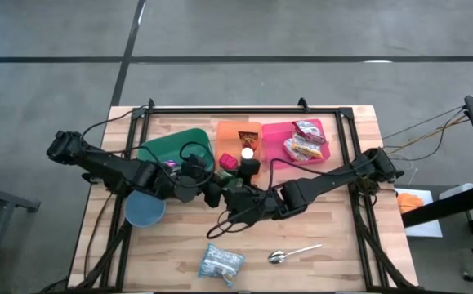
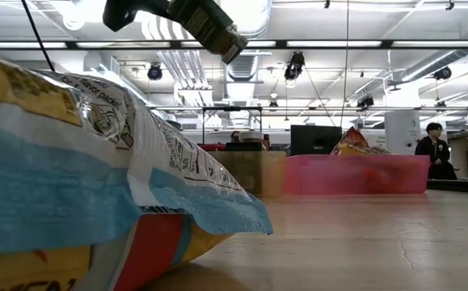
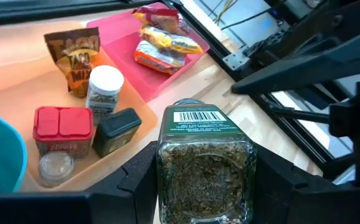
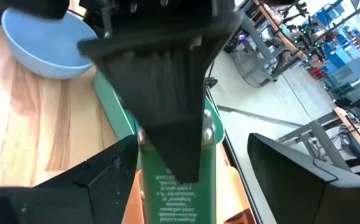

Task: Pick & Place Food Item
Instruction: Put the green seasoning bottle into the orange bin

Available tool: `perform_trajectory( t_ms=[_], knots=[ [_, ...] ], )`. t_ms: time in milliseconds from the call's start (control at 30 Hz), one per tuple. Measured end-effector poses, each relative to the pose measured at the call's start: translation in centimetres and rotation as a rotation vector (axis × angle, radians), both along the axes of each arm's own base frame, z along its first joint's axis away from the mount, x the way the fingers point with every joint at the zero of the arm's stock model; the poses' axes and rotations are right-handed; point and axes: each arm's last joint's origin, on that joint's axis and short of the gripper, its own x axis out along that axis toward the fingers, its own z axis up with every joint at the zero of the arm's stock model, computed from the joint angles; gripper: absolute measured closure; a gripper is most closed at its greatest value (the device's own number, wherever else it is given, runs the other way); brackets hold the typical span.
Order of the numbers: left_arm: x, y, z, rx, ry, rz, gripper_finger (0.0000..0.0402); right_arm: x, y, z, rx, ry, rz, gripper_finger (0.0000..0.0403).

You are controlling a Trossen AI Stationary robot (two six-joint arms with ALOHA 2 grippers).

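Observation:
A glass spice jar (image 3: 204, 168) filled with dried herbs, with a green label (image 4: 173, 186), hangs above the middle of the table. My left gripper (image 3: 207, 186) is shut on it. My right gripper (image 4: 192, 180) faces it from the table's right side and is open. Its two fingers stand wide apart on either side of the jar's green-labelled end, with a clear gap on one side. In the high view both grippers meet near the table's centre (image 1: 224, 194), in front of the orange tray (image 1: 229, 131). My left gripper pinches the spice jar's glass body (image 3: 167, 177) between its two fingers, one on each opposite side. The fingers come from the table's left, slanting a little downward. The jar is lifted clear of the table, its labelled end pointing away from the wrist.
The orange tray holds several spice containers (image 3: 61, 127). A pink tray (image 1: 273, 135) with snack packets sits to its right and a green tray (image 1: 175, 147) to its left. A blue bowl (image 1: 144, 210) lies under my left arm. A spoon (image 1: 289, 255) and a snack bag (image 1: 221, 263) lie near the front edge.

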Motion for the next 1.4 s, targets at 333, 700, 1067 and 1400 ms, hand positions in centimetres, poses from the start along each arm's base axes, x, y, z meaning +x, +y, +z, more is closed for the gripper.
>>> perform_trajectory(
  t_ms=[333, 700, 1067, 1400],
  knots=[
    [-2.6, 0.8, 2.7, -0.001, -0.06, -0.028, 0.0218, -0.9, 1.7, 0.3, -0.043, -0.02, -0.023, 0.01],
    [-7.5, 0.3, 6.9, 0.008, -0.231, -0.172, 0.0218, -3.7, 4.5, 3.5, -0.08, -0.101, 0.062, 0.0099],
    [-9.1, -2.6, 9.8, 0.078, -0.452, -0.407, 0.0218, -5.1, 8.2, 7.2, -0.288, -0.236, 0.196, 0.0099],
    [-8.9, -3.2, 10.4, 0.105, -0.518, -0.471, 0.0218, -4.9, 8.3, 8.2, -0.331, -0.293, 0.271, 0.0099]
  ],
)
